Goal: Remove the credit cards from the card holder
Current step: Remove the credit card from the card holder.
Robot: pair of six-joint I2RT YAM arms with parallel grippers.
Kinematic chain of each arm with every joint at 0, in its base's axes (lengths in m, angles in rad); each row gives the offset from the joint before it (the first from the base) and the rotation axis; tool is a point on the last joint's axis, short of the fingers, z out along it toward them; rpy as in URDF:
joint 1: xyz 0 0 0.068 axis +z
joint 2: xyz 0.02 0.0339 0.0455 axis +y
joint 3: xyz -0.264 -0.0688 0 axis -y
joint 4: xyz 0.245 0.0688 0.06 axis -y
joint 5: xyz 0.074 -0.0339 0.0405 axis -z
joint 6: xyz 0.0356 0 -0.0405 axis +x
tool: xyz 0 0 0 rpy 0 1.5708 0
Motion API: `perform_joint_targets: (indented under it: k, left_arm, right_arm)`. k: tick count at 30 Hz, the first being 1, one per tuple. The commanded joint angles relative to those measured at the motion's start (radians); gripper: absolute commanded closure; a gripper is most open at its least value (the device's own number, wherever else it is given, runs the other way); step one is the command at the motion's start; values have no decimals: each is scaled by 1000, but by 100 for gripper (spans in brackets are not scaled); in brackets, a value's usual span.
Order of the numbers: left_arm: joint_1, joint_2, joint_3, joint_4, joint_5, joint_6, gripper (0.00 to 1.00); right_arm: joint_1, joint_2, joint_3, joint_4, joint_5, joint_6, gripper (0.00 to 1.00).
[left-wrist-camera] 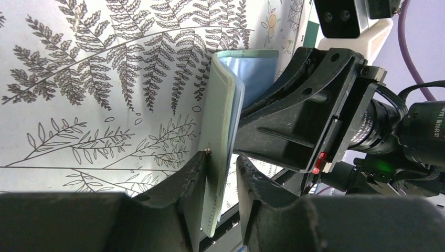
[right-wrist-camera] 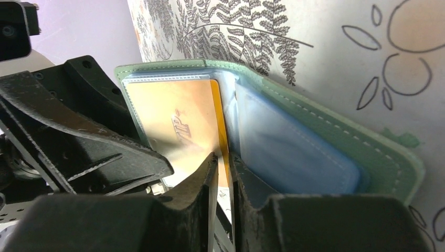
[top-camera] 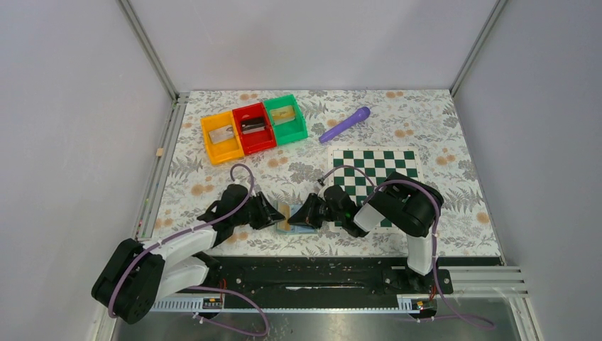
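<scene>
The card holder [top-camera: 297,222] lies near the table's front edge, between my two grippers, with one flap raised. In the left wrist view my left gripper [left-wrist-camera: 221,157] is closing on this upright grey-green flap [left-wrist-camera: 218,105]. In the right wrist view the card holder [right-wrist-camera: 336,142] is spread open, showing a light-blue panel [right-wrist-camera: 294,152]. A gold credit card [right-wrist-camera: 173,121] sits in the raised flap's clear sleeve. My right gripper [right-wrist-camera: 224,156] is shut on this card's near edge. From above, the left gripper [top-camera: 278,215] and the right gripper [top-camera: 307,213] almost meet over the holder.
Yellow [top-camera: 221,136], red [top-camera: 253,126] and green [top-camera: 285,118] bins stand in a row at the back left, each holding something. A purple stick-like object [top-camera: 345,123] lies at the back middle. The green-and-white chessboard [top-camera: 376,170] lies right of the grippers, partly under the right arm.
</scene>
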Motion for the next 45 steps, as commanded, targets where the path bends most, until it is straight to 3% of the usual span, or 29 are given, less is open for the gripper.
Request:
perform_joint_targets:
  k: [1,6,10,17,22,29,38,45]
  left_arm:
    - [-9,5,-13,69,54,-18,75]
    - [-10,-5,2,13,25,0,84]
    - [-10,-4,12,-3,28,2,100]
    - [0,-27,22,6,66,27,100]
    - [42,-133,-33,104,113,33,100]
    - [51,-271,-43,89,113,52,100]
    - [56,-216,-87,239,178,-26,100]
    - [65,-191,-108,306,210,-71,100]
  right_arm:
    - [14,27,-23,40,23,1,79]
    - [8,37,-45,103,27,10,75]
    - [-9,58,-71,186,12,22,72]
    - [-46,61,-74,274,-66,4,67]
    - [-55,41,-76,277,-89,-9,65]
    - [-60,36,-53,374,-156,4,63]
    - [-61,-64,-68,432,-213,-6,70]
    - [-61,-62,-62,466,-235,8,89]
